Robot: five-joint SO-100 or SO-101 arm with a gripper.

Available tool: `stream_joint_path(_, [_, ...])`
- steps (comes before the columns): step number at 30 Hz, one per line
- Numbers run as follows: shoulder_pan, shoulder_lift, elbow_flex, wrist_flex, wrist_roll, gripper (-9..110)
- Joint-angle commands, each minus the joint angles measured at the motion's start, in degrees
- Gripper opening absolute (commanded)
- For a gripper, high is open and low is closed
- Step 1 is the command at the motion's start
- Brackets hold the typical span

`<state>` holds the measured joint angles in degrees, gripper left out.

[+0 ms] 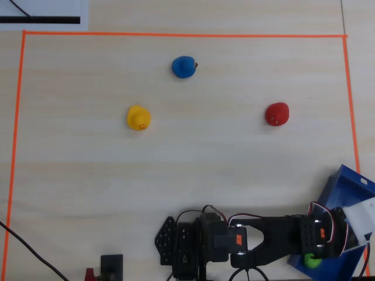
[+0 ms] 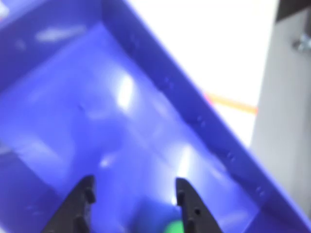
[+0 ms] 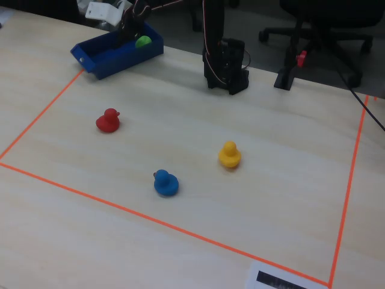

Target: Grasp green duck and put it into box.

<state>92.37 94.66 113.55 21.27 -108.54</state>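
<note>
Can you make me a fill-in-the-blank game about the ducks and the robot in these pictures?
1. The green duck sits inside the ____ box.
2. The gripper hangs over the box with its jaws ____.
3. The number of ducks on the bare table inside the orange tape is ____.
4. In the overhead view, the yellow duck is ____ of the red duck.

Missing words: blue; open; three; left

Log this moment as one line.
phase: release | jaws: open | green duck: inside box | blue, yellow, red ducks: on table
</note>
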Motion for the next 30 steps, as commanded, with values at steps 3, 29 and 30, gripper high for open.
stream_joint_path(3, [-15.56, 8.09, -13.45, 6.77, 15.38, 0])
stream_joint_path(29, [-88.33, 65.21, 43.51, 21.09, 17.31, 0])
stream_joint_path(30, [-89.56, 66.18, 45.79, 20.13, 17.05, 0])
